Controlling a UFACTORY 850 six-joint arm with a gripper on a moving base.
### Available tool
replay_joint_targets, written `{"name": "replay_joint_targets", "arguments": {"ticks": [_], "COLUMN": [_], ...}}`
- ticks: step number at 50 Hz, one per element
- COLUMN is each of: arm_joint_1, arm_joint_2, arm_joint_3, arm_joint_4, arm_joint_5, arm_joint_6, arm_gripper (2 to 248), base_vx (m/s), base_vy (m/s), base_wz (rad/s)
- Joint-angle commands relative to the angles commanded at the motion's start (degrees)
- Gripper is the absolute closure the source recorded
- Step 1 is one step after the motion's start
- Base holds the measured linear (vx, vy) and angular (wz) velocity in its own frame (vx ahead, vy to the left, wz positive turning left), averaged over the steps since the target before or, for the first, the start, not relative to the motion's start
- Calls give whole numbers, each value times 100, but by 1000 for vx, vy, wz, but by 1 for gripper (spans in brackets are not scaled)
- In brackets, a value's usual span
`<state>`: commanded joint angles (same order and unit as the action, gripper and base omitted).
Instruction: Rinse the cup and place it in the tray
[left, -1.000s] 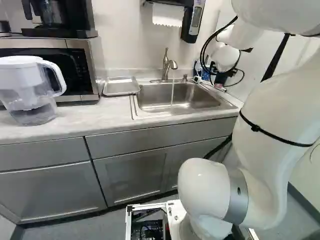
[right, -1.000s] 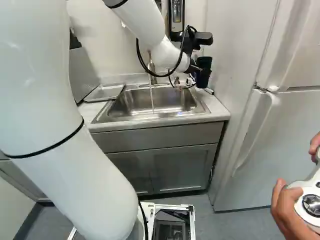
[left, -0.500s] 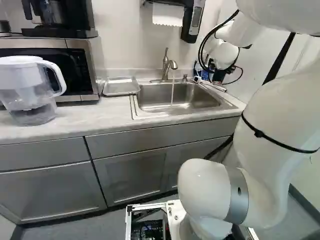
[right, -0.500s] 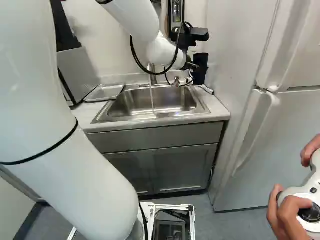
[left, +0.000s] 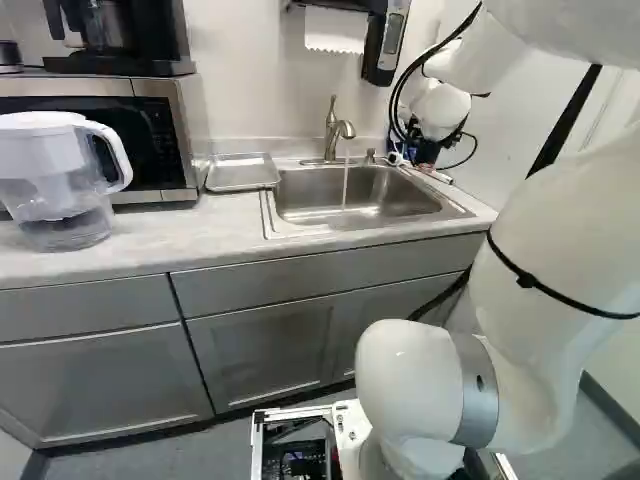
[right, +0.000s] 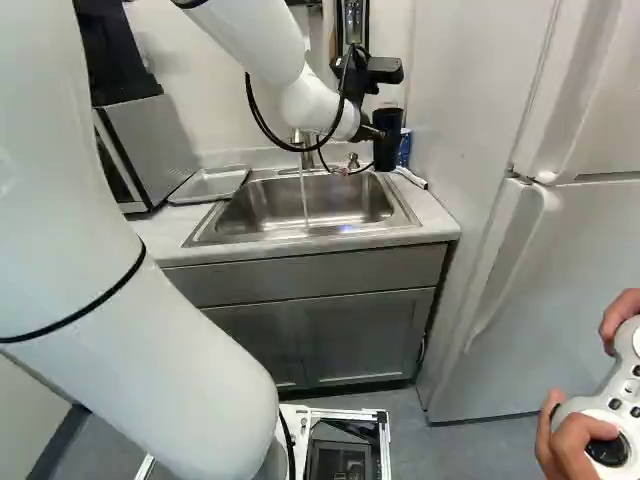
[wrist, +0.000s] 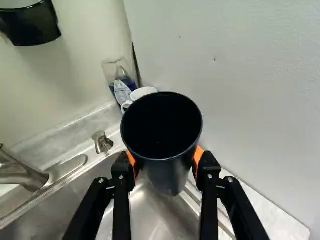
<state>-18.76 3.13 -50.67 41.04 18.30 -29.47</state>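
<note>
In the right base view my gripper (right: 367, 130) is at the sink's back right corner, holding the dark cup (right: 387, 138) upright above the rim. The wrist view shows both orange pads of the gripper (wrist: 164, 162) pressed on opposite sides of the cup (wrist: 167, 172), its open mouth facing the camera. Water runs from the faucet (left: 342, 130) into the steel sink (left: 300, 200), to the left of the cup. The metal tray (left: 242, 172) lies on the counter left of the sink, with nothing on it.
A water pitcher (left: 60, 180) and a microwave (left: 180, 140) stand left of the tray. Behind the cup are a blue-labelled bottle (wrist: 121, 87) and a white mug (wrist: 144, 92). The side wall (wrist: 250, 90) rises close beside the cup. A refrigerator (right: 570, 300) stands at the right.
The arm has swung a little to the left in the right base view, carrying the cup closer to the faucet. The base has stayed in place.
</note>
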Motion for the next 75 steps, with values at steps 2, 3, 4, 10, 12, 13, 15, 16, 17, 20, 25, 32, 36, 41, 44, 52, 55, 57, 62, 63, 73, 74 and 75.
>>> {"name": "replay_joint_targets", "arguments": {"ticks": [2,3,4,10,12,13,15,16,17,20,25,32,36,41,44,52,55,57,62,63,73,74,75], "arm_joint_1": [0,0,0,0,1,1,4,5,7,12,23,38,45,54,61,86,100,112,152,162,271,283,295], "arm_joint_2": [0,0,0,0,1,1,3,4,5,9,16,32,50,82,106,174,207,234,319,338,541,561,582], "arm_joint_3": [0,0,0,0,1,1,3,4,5,9,16,31,48,80,103,168,200,226,306,324,514,533,553], "arm_joint_4": [-34,-51,-68,-177,-216,-236,-278,-299,-320,-384,-493,-646,-734,-844,-910,-1094,-1167,-1217,-1344,-1369,-1626,-1651,-1677], "arm_joint_5": [-49,-75,-100,-259,-313,-340,-392,-416,-441,-515,-639,-813,-912,-1036,-1110,-1299,-1363,-1403,-1503,-1523,-1724,-1744,-1764], "arm_joint_6": [0,0,0,0,0,0,0,0,0,0,0,0,0,0,0,0,0,0,0,12,443,499,556], "arm_gripper": [127,127,127,127,127,127,127,127,127,127,127,127,127,127,127,127,127,127,127,127,127,127,127], "base_vx": [0,0,0,0,0,0,0,0,0,0,0,0,0,0,0,0,0,0,0,0,0,0,0], "base_vy": [0,0,0,0,0,0,0,0,0,0,0,0,0,0,0,0,0,0,0,0,0,0,0], "base_wz": [0,0,0,0,0,0,0,0,0,0,0,0,0,0,0,0,0,0,0,0,0,0,0]}}
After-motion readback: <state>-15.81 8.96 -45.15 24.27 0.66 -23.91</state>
